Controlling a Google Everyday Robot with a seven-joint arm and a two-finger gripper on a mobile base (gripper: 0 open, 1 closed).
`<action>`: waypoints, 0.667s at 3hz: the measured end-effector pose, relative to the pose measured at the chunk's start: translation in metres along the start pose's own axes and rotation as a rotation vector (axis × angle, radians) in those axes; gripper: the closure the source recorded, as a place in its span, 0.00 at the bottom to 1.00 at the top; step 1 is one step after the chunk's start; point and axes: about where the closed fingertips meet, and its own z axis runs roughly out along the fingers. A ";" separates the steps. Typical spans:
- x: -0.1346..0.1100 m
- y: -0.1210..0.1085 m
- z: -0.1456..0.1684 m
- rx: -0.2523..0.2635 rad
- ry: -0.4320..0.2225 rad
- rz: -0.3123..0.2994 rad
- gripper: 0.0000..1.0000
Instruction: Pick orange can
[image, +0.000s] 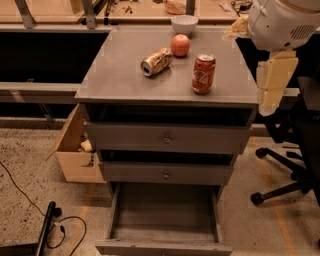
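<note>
The orange can (156, 61) lies on its side on the grey cabinet top (120, 75), silver end facing front left. It is golden-orange with pale mottling. My gripper (272, 82) hangs at the cabinet's right edge, below the white arm housing (282, 22). It is well to the right of the can, with nothing seen in it.
A red cola can (203, 74) stands upright between the gripper and the orange can. A red-orange apple (180, 45) and a white bowl (184, 23) sit behind. The bottom drawer (165, 215) is pulled open. An office chair (295, 165) is at the right, a cardboard box (75, 150) at the left.
</note>
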 end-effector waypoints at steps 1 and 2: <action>-0.002 -0.007 0.000 0.005 0.000 -0.031 0.00; -0.004 -0.011 0.000 0.008 0.001 -0.048 0.00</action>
